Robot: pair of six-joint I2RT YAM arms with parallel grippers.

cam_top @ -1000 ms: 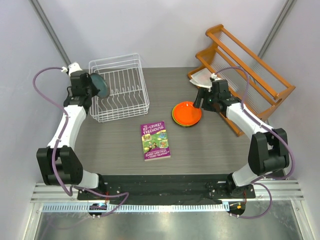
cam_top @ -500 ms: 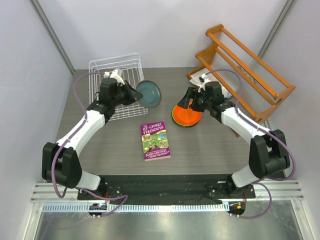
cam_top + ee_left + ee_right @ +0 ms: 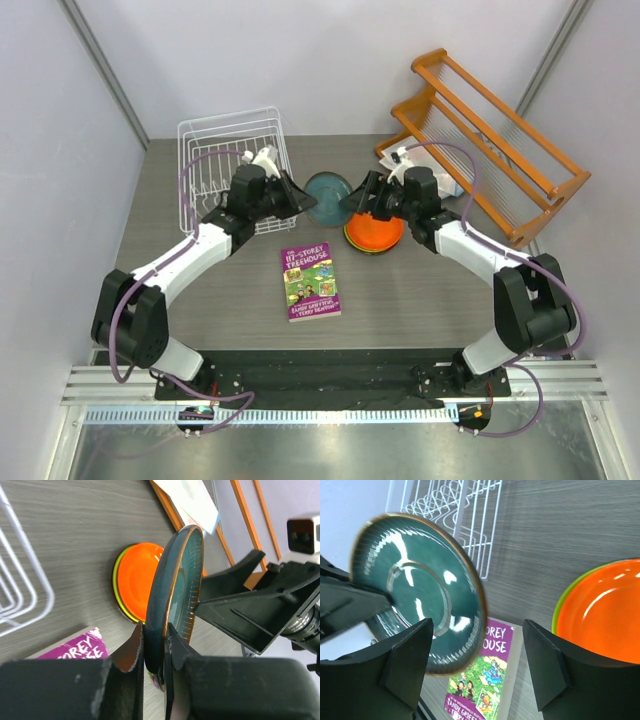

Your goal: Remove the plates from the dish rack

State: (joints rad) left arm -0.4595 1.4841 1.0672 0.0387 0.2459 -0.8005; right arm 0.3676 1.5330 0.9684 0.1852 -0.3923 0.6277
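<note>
My left gripper is shut on the rim of the teal-blue plate and holds it on edge above the table, right of the white wire dish rack. The left wrist view shows the plate clamped between my fingers. My right gripper is open, facing the plate, whose edge sits between its spread fingers. The orange plate lies on top of the lime green one on the table. The dark red plate is not clearly visible. No plates show in the rack.
A purple-and-green book lies on the table in front of the two grippers. An orange wooden slatted rack stands at the back right, with white paper beside it. Walls close in on both sides.
My left arm has carried the teal plate from the rack's left end rightward to the table's middle. My right gripper has moved left from above the orange plate to meet it.
</note>
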